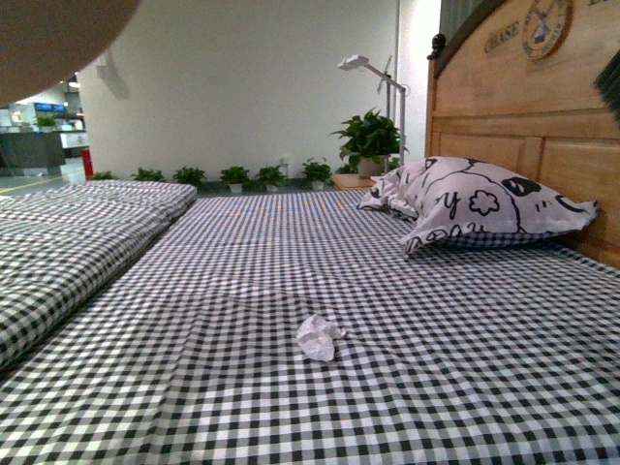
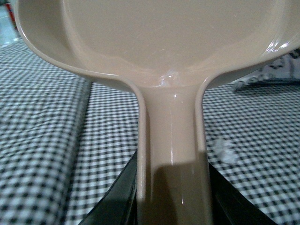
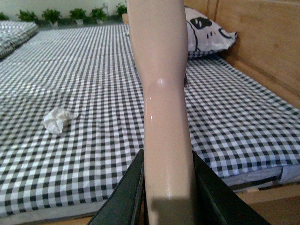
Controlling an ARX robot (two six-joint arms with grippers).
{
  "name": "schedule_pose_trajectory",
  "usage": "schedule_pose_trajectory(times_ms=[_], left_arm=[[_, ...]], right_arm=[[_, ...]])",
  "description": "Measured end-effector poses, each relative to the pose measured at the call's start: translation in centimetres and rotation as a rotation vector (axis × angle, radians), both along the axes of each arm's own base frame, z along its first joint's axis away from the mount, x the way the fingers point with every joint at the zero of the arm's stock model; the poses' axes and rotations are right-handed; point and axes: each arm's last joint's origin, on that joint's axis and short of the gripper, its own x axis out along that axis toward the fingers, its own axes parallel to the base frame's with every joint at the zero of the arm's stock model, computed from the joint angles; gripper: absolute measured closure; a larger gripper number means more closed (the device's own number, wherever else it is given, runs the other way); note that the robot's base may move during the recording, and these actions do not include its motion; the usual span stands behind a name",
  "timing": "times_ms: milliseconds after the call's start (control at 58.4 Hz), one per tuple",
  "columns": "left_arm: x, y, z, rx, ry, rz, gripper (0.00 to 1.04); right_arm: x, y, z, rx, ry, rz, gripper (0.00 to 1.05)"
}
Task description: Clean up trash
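Observation:
The trash (image 1: pixel 319 337), a small crumpled wad of white paper, lies on the checked bed sheet near the front middle. It also shows in the left wrist view (image 2: pixel 224 151) and in the right wrist view (image 3: pixel 58 119). My left gripper (image 2: pixel 172 197) is shut on the handle of the beige-pink dustpan (image 2: pixel 154 42), held above the sheet; its rim shows in the front view's top left corner (image 1: pixel 48 39). My right gripper (image 3: pixel 168 197) is shut on the pale long handle of the brush (image 3: pixel 161 93). Dark bristles (image 1: pixel 610 87) show at the front view's right edge.
A black-and-white printed pillow (image 1: pixel 484 203) lies against the wooden headboard (image 1: pixel 523 107) at the right. A folded checked quilt (image 1: pixel 68 232) lies at the left. The bed's near edge (image 3: pixel 253 176) shows by my right gripper. Potted plants (image 1: pixel 235 176) line the far wall.

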Motion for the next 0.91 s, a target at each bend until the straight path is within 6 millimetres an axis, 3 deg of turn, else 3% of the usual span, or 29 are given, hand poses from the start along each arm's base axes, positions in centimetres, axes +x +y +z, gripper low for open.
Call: schedule_pose_trajectory(times_ms=[171, 291, 428, 685, 907], left_arm=[[0.0, -0.3, -0.1, 0.0, 0.009, -0.041, 0.78], [1.3, 0.1, 0.4, -0.088, 0.283, -0.088, 0.78], [4.5, 1.8, -0.2, -0.075, 0.438, -0.088, 0.78], [10.3, 4.4, -0.1, 0.178, 0.445, -0.187, 0.78], [13.9, 4.0, -2.2, 0.333, 0.505, -0.312, 0.78]], right_arm=[[0.0, -0.1, 0.1, 0.003, -0.005, -0.013, 0.83], [-0.1, -0.1, 0.1, 0.004, -0.007, -0.019, 0.83], [-0.1, -0.1, 0.1, 0.004, -0.006, -0.01, 0.83], [-0.1, -0.1, 0.1, 0.004, -0.007, -0.012, 0.83], [-0.1, -0.1, 0.1, 0.004, -0.007, -0.012, 0.83]])
